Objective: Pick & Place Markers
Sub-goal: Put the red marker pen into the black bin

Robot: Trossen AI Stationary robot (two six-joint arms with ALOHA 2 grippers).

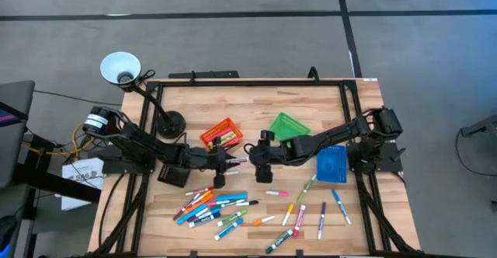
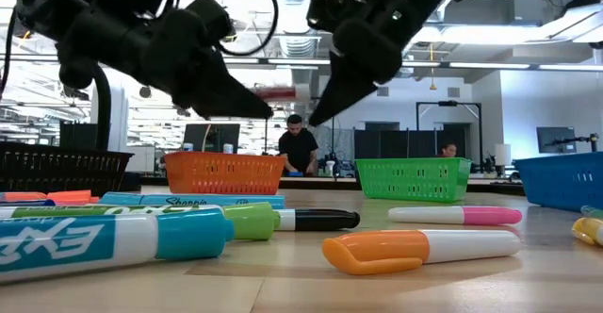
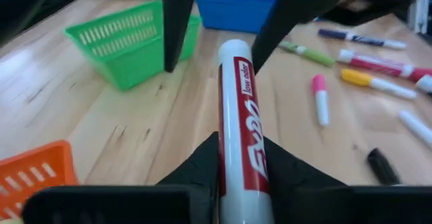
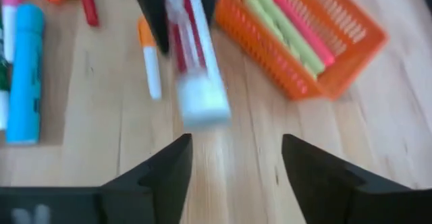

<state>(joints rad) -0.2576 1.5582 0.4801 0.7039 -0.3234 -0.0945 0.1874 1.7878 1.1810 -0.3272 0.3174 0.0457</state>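
Note:
My left gripper (image 1: 227, 162) (image 3: 239, 158) is shut on a red-and-white marker (image 3: 237, 102) (image 1: 238, 161) held above the table's middle. My right gripper (image 1: 257, 162) (image 4: 236, 158) faces it from the right and is open. Its two fingers (image 3: 177, 21) stand on either side of the marker's white free end (image 4: 202, 106) without touching it. In the low view the marker (image 2: 276, 93) bridges the gap between both grippers. Many loose markers (image 1: 221, 207) lie flat on the table's near half. My left gripper pinches the red-and-white marker by its rear part (image 3: 241, 173) between the two fingers. The fingers come level from the table's left, and the marker lies along them, sticking out forward. The marker is lifted clear of the table, roughly level, with its white end pointing at my right gripper.
An orange bin (image 1: 220, 134) (image 4: 317, 42) with green and pink markers in it sits just beyond the grippers. There are also a green bin (image 1: 289, 124) (image 3: 128, 42), a blue bin (image 1: 331, 165), a black bin (image 2: 57, 167) and a lamp (image 1: 120, 67) at the far left. People (image 2: 300, 143) stand in the room behind.

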